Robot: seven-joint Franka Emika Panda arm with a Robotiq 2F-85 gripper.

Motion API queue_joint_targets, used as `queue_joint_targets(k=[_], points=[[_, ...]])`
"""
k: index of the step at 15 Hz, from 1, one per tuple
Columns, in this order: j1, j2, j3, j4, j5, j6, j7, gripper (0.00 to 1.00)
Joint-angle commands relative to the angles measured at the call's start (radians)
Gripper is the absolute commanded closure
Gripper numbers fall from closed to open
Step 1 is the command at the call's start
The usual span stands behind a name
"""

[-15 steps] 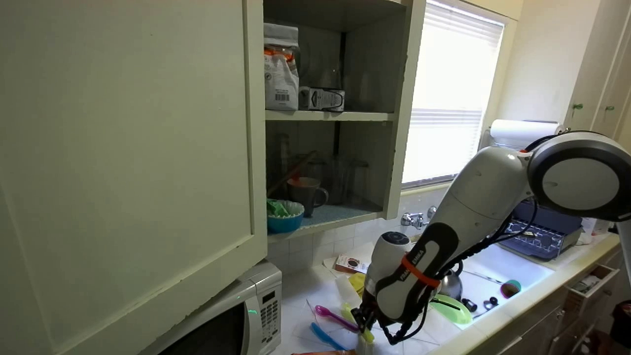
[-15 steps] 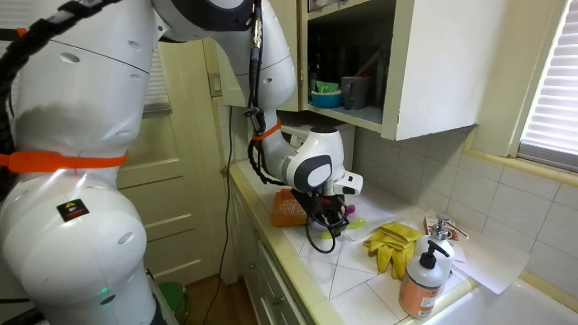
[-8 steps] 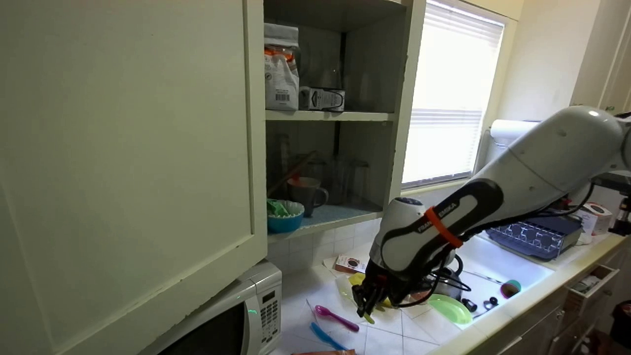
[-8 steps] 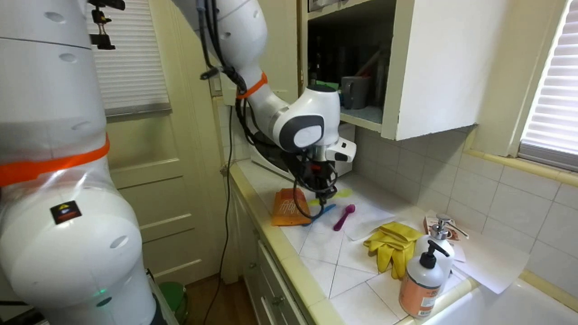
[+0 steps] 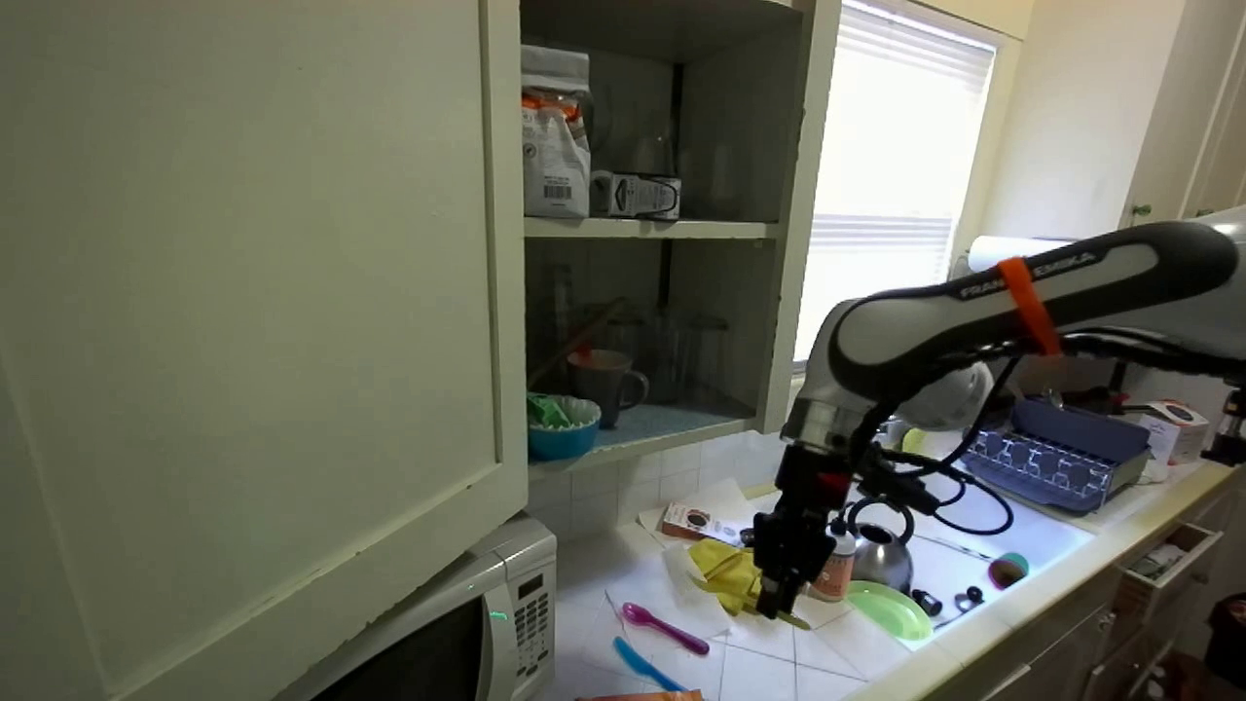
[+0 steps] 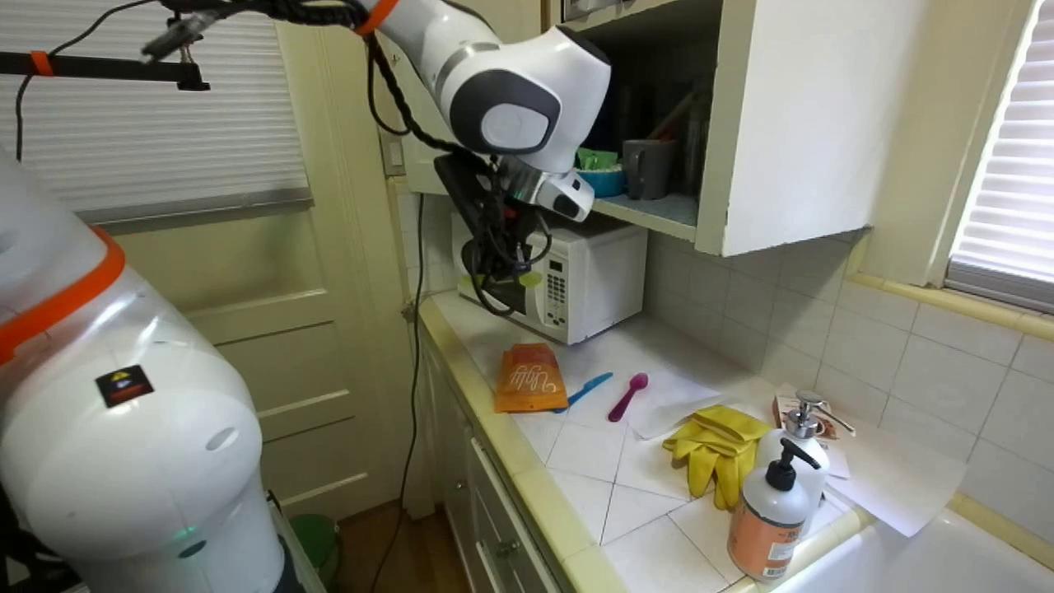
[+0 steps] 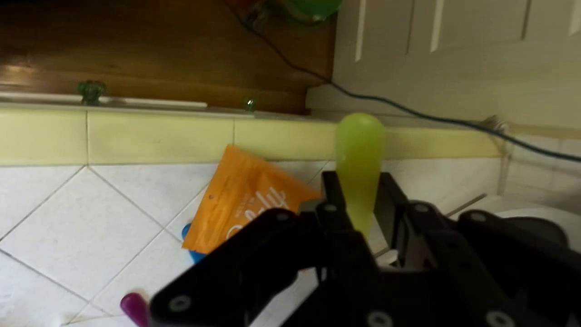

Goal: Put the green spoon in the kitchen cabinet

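The green spoon is yellow-green and sits between the fingers of my gripper in the wrist view. One end sticks out past the fingertips. Part of the spoon also shows beside the gripper in an exterior view, in front of the microwave and above the counter. The kitchen cabinet stands open, its large door at the left in an exterior view. Its shelves show, with a blue bowl and a grey mug on the lower one. The gripper is below the lower shelf's height and outside the cabinet.
A white microwave stands under the cabinet. On the counter lie an orange pouch, a blue knife, a purple spoon and yellow gloves. Pump bottles stand by the sink. A white bag is on the upper shelf.
The arm has lifted the green spoon off the counter area. The gripper has moved up and left in an exterior view, over the pouch and before the microwave. The other counter items have not moved.
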Motion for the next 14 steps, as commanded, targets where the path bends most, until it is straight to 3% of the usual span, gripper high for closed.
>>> queue_joint_targets(k=[1,4,7,12,13,14], points=[[-0.005,-0.175,-0.077,0.0,0.091,-0.245,-0.044,0.94],[-0.03,-0.238,-0.117,0.041,0.192,-0.344,-0.03,0.94],[-0.059,-0.256,-0.134,0.069,0.323,-0.346,-0.025,0.94],[-0.096,-0.152,-0.155,0.144,0.574,-0.315,-0.046,0.94],[-0.125,-0.218,-0.116,0.109,0.493,-0.342,-0.027,0.76],[-0.134,-0.202,-0.119,0.119,0.526,-0.341,-0.027,0.76]])
